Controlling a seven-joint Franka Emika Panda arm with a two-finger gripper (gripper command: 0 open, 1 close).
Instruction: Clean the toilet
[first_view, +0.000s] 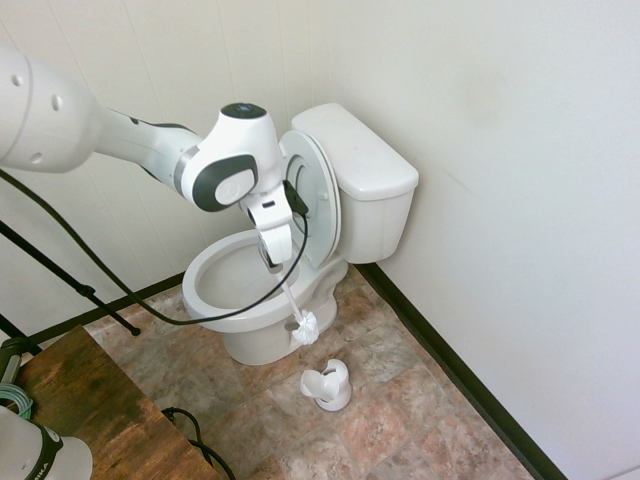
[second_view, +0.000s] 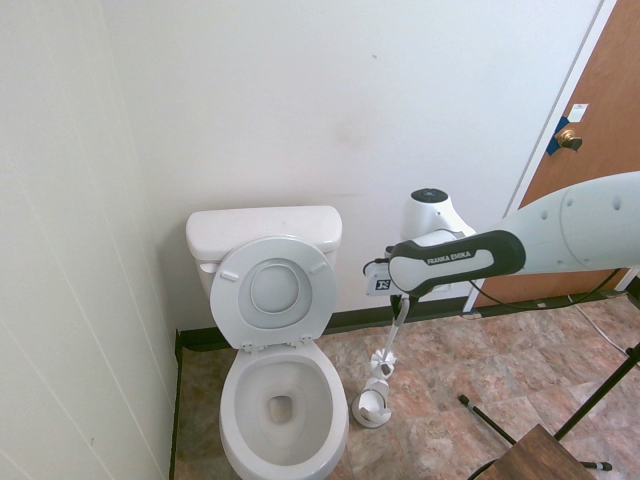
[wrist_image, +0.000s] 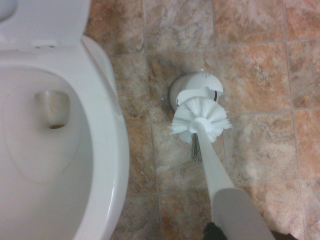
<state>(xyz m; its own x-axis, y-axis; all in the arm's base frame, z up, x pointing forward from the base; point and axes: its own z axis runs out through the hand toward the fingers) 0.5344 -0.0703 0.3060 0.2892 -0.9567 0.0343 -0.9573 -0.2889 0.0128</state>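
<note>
A home bathroom: a white toilet (second_view: 270, 330) with its lid up stands in a corner on a tiled floor (wrist_image: 250, 65), beside a wooden door (second_view: 600, 150).

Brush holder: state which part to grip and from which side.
Grip the brush holder's raised, curved back wall across its thin edge, coming straight down from above. It stands upright on the floor tiles beside the toilet; the round body looks too wide for the jaws.

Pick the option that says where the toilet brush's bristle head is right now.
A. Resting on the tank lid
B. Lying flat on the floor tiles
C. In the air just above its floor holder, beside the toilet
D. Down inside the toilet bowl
C: the gripper holds the brush with its head hanging over the holder, outside the toilet.
</note>
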